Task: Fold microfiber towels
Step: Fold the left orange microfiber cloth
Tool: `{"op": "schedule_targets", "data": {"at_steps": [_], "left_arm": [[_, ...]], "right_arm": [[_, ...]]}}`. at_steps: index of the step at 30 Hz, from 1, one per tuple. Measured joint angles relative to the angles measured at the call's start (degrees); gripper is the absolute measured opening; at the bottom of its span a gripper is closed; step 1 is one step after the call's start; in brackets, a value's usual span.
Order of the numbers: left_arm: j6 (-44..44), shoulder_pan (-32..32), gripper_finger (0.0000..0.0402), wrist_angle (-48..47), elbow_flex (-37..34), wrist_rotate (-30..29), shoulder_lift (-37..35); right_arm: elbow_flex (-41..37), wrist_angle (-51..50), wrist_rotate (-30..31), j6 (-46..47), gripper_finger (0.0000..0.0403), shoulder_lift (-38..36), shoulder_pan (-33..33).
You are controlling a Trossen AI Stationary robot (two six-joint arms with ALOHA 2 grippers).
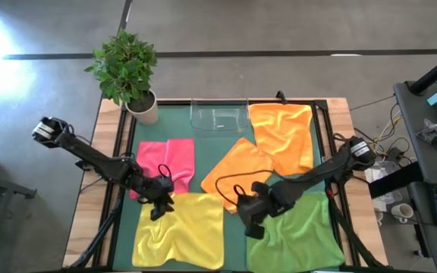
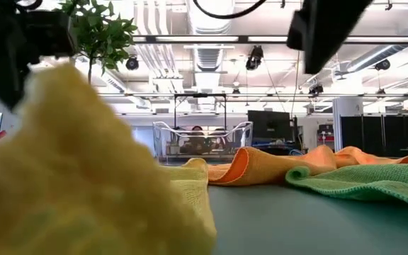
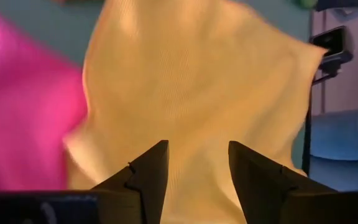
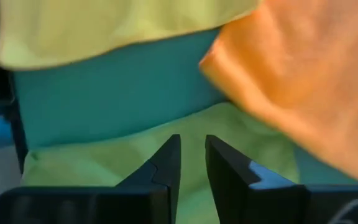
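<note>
Left gripper open over yellow towel; right gripper narrowly parted, empty above green towel, risks snagging neighbouring orange towel

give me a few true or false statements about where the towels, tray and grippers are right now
1. The clear plastic tray sits at the far edge of the mat, beside an orange towel. True.
2. The pink towel lies on the right arm's side of the table. False: it is on the left arm's side, next to the yellow towel.
3. The left gripper hangs over the yellow towel with its fingers apart. True.
4. The right gripper is clamped on the second orange towel. False: it is above the green towel, fingers slightly apart, holding nothing.
5. The potted plant stands inside the tray. False: it stands at the table's far left corner.
</note>
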Motion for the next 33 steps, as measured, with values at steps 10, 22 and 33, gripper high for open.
{"op": "schedule_targets", "data": {"at_steps": [10, 22, 33], "left_arm": [[23.67, 1.58, 0.0152, 0.18, 2.6, -9.77, 2.49], [37.53, 11.4, 0.0152, 0.49, 11.06, -10.14, 10.65], [47.52, 16.79, 0.0152, -0.04, 21.16, -9.16, 15.29]], "right_arm": [[-2.73, -1.94, 9.08, 5.56, 0.0115, 1.49, 3.44], [-4.44, -14.44, 10.65, 6.78, 0.0145, -3.36, 3.41], [-14.11, -21.24, 17.59, 14.03, 0.0127, -18.54, 4.13]]}}
